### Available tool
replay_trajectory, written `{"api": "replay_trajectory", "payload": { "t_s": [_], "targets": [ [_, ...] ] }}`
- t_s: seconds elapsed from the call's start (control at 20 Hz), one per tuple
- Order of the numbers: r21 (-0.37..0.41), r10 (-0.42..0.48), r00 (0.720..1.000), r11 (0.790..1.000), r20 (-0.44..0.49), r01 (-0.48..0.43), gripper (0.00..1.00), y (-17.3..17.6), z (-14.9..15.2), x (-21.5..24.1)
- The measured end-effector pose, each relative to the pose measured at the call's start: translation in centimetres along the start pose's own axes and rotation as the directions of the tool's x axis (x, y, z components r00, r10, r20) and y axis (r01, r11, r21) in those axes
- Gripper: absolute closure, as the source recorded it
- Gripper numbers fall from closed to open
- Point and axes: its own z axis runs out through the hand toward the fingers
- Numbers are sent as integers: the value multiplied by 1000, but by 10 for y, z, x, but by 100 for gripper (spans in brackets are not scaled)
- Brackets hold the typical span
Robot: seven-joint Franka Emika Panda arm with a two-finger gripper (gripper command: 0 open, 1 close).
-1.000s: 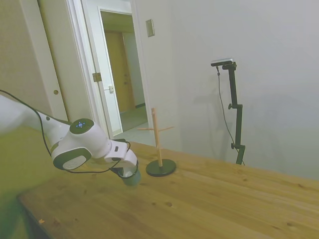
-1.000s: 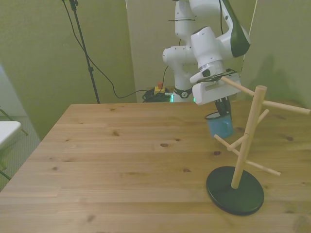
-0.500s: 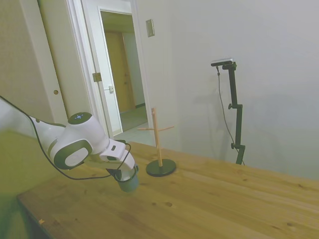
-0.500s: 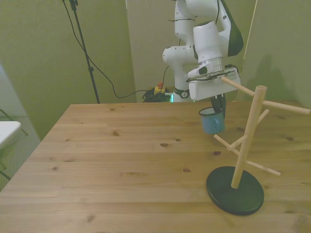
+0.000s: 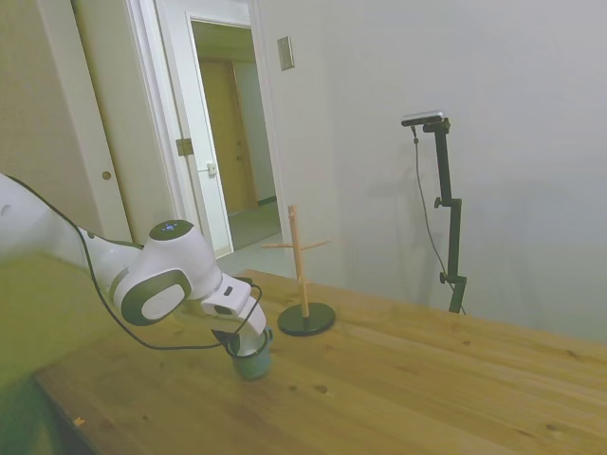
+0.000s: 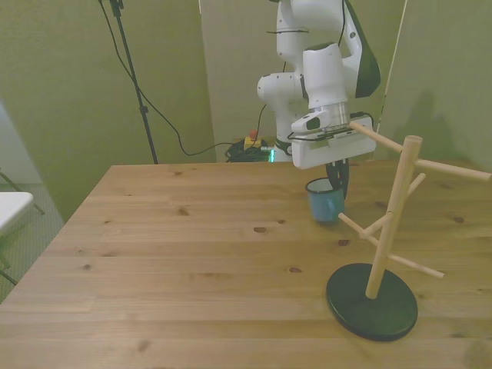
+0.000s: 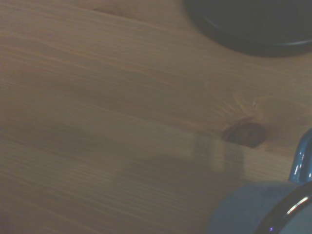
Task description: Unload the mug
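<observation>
The mug (image 6: 324, 202) is pale teal with a dark rim and stands upright, low over the wooden table (image 6: 169, 254), at or just above its surface. My gripper (image 6: 336, 181) reaches down from above and is shut on the mug's rim. In the side view the mug (image 5: 252, 361) hangs under the gripper (image 5: 244, 343), in front of the wooden peg stand (image 5: 300, 275). The wrist view catches the mug's rim (image 7: 258, 212) and blue handle (image 7: 302, 156) above the wood grain.
The peg stand (image 6: 393, 207) with its black round base (image 6: 372, 301) rises at the front view's right, one peg (image 6: 352, 225) pointing toward the mug. That base (image 7: 253, 24) also fills a corner of the wrist view. A doorway (image 5: 232, 142) opens behind the table.
The gripper has carried the mug down and toward the front view's left, away from the stand's pegs. The mug has gone from tilted to upright.
</observation>
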Motion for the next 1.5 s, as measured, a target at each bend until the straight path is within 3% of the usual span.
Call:
{"api": "replay_trajectory", "payload": {
  "t_s": [0.5,0.55,1.5],
  "targets": [
    [-34,46,998,998,34,-45,100,-7,10,14],
    [-38,42,999,998,35,-41,0,-8,12,15],
    [-56,15,999,998,46,-13,0,-9,15,15]
  ]
}}
